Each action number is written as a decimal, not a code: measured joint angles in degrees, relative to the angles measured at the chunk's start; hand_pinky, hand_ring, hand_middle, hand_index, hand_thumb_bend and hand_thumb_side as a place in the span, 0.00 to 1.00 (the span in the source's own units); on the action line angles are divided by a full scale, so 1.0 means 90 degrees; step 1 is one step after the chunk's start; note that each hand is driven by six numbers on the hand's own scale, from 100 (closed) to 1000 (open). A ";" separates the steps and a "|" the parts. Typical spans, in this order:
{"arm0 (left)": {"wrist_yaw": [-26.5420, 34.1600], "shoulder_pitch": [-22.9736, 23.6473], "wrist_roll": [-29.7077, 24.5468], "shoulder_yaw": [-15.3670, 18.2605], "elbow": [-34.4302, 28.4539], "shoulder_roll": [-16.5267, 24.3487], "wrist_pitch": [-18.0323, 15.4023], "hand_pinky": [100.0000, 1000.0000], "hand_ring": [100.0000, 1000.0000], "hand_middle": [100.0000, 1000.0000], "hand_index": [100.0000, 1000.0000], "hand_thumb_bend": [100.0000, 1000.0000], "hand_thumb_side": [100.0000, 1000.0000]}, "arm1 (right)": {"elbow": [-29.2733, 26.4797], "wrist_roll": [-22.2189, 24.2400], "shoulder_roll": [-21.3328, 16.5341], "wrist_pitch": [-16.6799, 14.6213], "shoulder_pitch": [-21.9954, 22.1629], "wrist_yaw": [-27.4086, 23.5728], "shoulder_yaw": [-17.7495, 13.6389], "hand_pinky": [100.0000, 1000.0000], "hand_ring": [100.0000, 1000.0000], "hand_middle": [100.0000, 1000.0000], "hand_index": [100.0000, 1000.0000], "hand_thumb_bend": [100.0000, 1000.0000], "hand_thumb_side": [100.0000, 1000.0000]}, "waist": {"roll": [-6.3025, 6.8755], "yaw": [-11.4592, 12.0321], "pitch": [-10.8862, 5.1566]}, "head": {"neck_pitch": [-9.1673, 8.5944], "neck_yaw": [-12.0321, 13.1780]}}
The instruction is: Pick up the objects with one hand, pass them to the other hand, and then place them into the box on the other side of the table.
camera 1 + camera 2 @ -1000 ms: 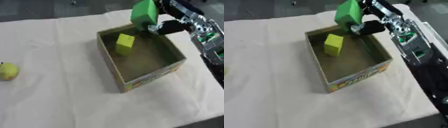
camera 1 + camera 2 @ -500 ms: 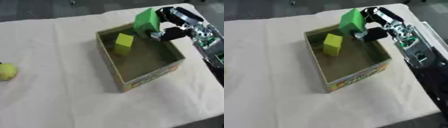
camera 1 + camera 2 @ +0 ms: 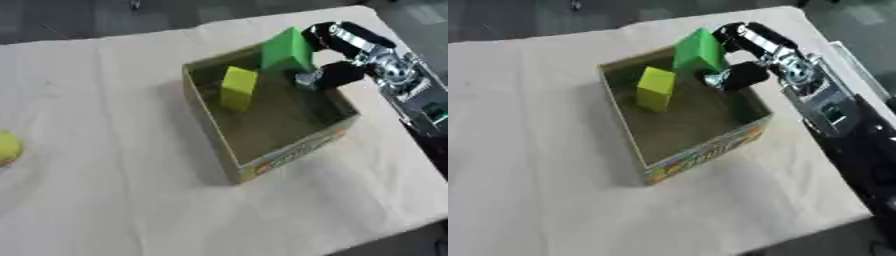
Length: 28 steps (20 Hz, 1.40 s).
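Note:
My right hand point(image 3: 337, 56) reaches in from the right, its fingers and thumb curled round a green block point(image 3: 285, 50). It holds the block over the far right part of the open cardboard box point(image 3: 289, 154). A yellow-green block point(image 3: 237, 87) stands inside the box near its far left wall. A yellow round object point(image 3: 7, 147) lies on the cloth at the far left edge of the left eye view. My left hand shows in neither view.
A cream cloth point(image 3: 105, 190) covers the table. The table's right edge runs just beyond my right arm point(image 3: 833, 112), with dark floor past the far edge.
My right hand has carried the green block down a little, still over the far right part of the box.

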 measured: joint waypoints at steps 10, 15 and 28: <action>0.0003 0.0037 0.0067 0.0065 0.0000 0.0000 0.0012 0.87 0.70 0.65 0.80 0.47 0.79 | -0.0224 0.0126 -0.0047 -0.0351 -0.0025 0.0728 0.0154 0.84 0.66 0.61 0.59 0.20 0.11 | 0.0000 0.0006 0.0000 | 0.0051 0.0018; 0.0003 0.0048 0.0076 0.0066 0.0000 0.0000 0.0015 0.87 0.70 0.65 0.80 0.47 0.79 | -0.0258 0.0283 -0.0047 -0.0495 -0.0037 0.0888 0.0273 0.84 0.67 0.62 0.59 0.22 0.11 | 0.0000 0.0014 0.0000 | 0.0051 0.0024; 0.0003 0.0048 0.0089 0.0067 -0.0002 0.0000 0.0028 0.87 0.70 0.65 0.80 0.46 0.79 | -0.0155 0.0892 -0.0046 -0.0828 -0.0118 0.1477 0.0607 0.83 0.69 0.63 0.61 0.27 0.19 | 0.0000 0.0040 0.0001 | 0.0051 0.0020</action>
